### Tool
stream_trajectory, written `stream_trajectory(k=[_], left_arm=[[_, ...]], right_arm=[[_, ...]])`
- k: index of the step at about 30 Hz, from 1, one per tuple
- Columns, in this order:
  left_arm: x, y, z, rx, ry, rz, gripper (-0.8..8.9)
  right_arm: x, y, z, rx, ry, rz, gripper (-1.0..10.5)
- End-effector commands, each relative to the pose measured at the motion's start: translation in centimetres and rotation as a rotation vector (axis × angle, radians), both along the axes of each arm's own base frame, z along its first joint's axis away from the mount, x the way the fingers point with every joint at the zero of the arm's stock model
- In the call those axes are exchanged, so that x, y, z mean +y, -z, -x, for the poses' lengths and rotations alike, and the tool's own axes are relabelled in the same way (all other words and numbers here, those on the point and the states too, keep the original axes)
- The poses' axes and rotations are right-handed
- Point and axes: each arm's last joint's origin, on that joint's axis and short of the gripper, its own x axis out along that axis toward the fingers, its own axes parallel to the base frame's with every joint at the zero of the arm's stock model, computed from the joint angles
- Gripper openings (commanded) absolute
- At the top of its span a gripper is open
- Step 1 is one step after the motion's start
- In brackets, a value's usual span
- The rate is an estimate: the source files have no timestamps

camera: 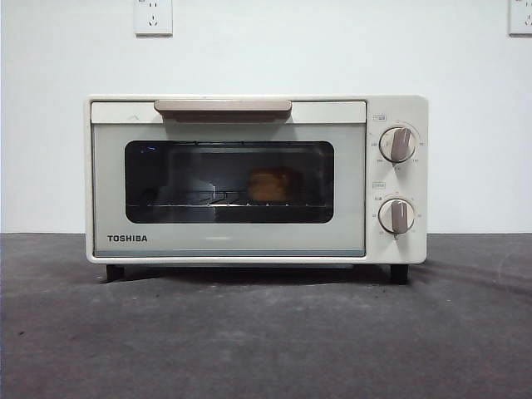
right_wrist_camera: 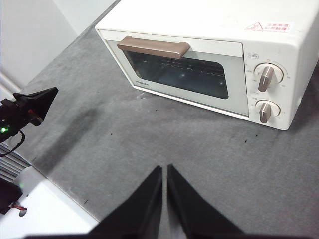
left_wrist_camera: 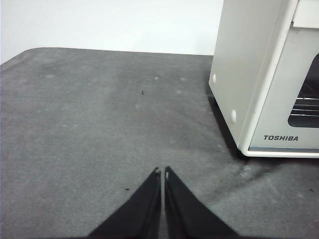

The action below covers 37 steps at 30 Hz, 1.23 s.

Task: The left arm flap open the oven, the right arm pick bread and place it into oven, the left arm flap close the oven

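Note:
The cream-white TOSHIBA oven (camera: 249, 179) stands in the middle of the table with its door shut and tan handle (camera: 223, 107) at the top. The golden-orange bread (camera: 270, 185) lies inside on the rack, seen through the dark glass. My left gripper (left_wrist_camera: 162, 172) is shut and empty, low over the grey table beside the oven's side wall (left_wrist_camera: 239, 74). My right gripper (right_wrist_camera: 164, 168) is shut and empty, raised above the table in front of the oven (right_wrist_camera: 199, 55). The right wrist view also shows the left gripper (right_wrist_camera: 37, 102) off to the side.
The grey felt table top (camera: 266, 332) stretches in front of the oven. A white wall with two sockets (camera: 153, 17) is behind. Two round knobs (camera: 397, 144) sit on the oven's right panel. A white table edge (right_wrist_camera: 45, 209) shows near the right arm.

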Motion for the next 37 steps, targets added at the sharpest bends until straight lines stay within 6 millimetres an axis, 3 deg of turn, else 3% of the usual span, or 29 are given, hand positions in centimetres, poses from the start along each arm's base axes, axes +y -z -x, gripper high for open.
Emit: stream_trajectory(k=[1, 11, 16, 21, 29, 32, 37], left_arm=[[0.0, 0.7, -0.1, 0.024, 0.002, -0.017, 0.2], [0.0, 0.7, -0.1, 0.024, 0.002, -0.017, 0.2], [0.0, 0.7, -0.1, 0.024, 0.002, -0.017, 0.2], [0.0, 0.7, -0.1, 0.024, 0.002, -0.017, 0.2], [0.0, 0.7, -0.1, 0.024, 0.002, -0.017, 0.2], [0.0, 0.7, -0.1, 0.024, 0.002, -0.017, 0.2], [0.0, 0.7, -0.1, 0.024, 0.002, -0.017, 0.2]], right_arm=[[0.0, -0.5, 0.1, -0.024, -0.012, -0.011, 0.1], [0.0, -0.6, 0.1, -0.037, -0.002, -0.017, 0.1], [-1.5, 0.2, -0.1, -0.135, 0.168, 0.023, 0.1], [-2.9, 4.4, -1.6, -0.254, 0.425, 0.04, 0.1], [-4.8, 15.2, -3.9, -0.481, 0.614, 0.18, 0.1], [-5.2, 17.7, -4.1, -0.47, 0.647, 0.198, 0.1], [-5.3, 19.9, -4.2, -0.453, 0.663, 0.252, 0.1]])
